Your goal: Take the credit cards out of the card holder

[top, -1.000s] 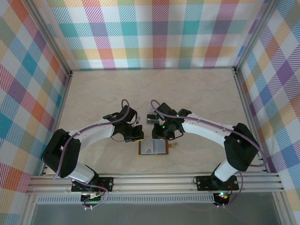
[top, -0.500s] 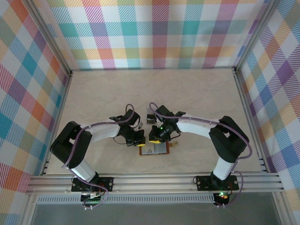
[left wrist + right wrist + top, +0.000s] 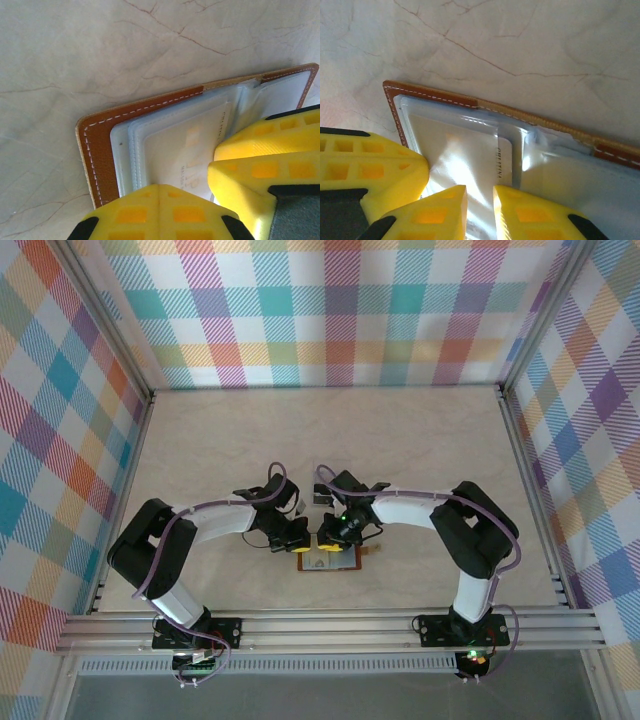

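Observation:
The card holder (image 3: pixel 342 562) lies open on the table, brown leather (image 3: pixel 97 145) framing grey-clear pockets. A pale credit card (image 3: pixel 180 150) with small print sits inside the pocket, its rounded corner (image 3: pixel 505 160) showing. My left gripper (image 3: pixel 299 550) is shut, and its joined yellow tips (image 3: pixel 159 192) rest on the left page of the card holder (image 3: pixel 435 95). My right gripper (image 3: pixel 327 543) hovers right over the pocketed card, its jaws (image 3: pixel 480 200) a narrow gap apart with nothing between them. The two grippers nearly touch: the right gripper's fingers (image 3: pixel 260 160) show in the left wrist view, the left gripper's fingers (image 3: pixel 375 170) in the right wrist view.
A small grey loose card (image 3: pixel 318 494) lies on the marble-look table (image 3: pixel 330 440) just behind the two grippers. Checked walls close the table in on three sides. A metal rail (image 3: pixel 330 625) runs along the near edge.
Both arms have drawn in and lowered toward the near edge. Both grippers, behind the card holder a second ago, are now down on its open pages. The right jaws narrowed slightly.

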Robot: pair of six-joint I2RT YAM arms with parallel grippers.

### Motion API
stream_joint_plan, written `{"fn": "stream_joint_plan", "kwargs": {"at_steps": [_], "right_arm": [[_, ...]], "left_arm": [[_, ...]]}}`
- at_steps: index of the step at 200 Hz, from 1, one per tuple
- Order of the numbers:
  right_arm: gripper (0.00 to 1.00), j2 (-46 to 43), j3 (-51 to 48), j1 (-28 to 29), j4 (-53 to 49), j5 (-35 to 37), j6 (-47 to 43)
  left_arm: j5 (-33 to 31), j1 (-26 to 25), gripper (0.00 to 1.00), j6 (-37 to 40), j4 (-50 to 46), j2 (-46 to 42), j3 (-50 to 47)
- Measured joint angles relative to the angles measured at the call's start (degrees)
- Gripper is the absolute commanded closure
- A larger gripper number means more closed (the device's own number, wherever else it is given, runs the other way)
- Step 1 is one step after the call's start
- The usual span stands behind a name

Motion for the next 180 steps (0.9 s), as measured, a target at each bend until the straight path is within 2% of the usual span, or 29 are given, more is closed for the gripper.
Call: {"fn": "stream_joint_plan", "kwargs": {"at_steps": [112, 180], "right_arm": [[0.74, -1.5, 0.0, 0.2, -3.2, 4.4, -0.8], [0.74, -2.5, -2.4, 0.2, -0.3, 2.4, -0.4]], "left_arm": [[-0.4, 0.0, 0.96, 0.4, -0.3, -0.3, 0.0], [-0.7, -0.2, 0.97, 0.4, -0.5, -0.4, 0.0]]}}
